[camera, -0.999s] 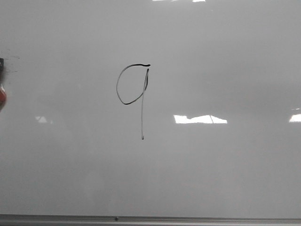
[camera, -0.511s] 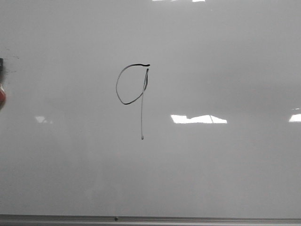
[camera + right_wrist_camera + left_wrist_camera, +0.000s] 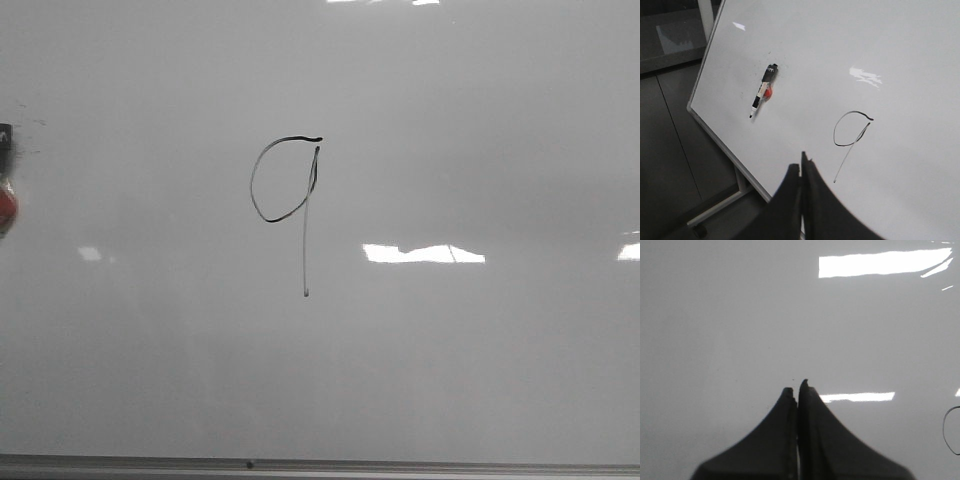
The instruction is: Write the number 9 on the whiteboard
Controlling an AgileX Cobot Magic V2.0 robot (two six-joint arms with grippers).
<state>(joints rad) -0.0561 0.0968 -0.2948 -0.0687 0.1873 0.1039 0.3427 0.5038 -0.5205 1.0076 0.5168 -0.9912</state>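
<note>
Right wrist view: right hand [image 3: 801, 172], fingers together, near number 9 [image 3: 850, 135].

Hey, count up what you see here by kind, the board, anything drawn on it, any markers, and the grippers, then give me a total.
Whiteboards: 1, the whiteboard
Drawn figures: 1, the number 9
Markers: 1, the marker lying on the board
Grippers: 2, the left gripper and the right gripper, both shut and empty
Total: 5
</note>
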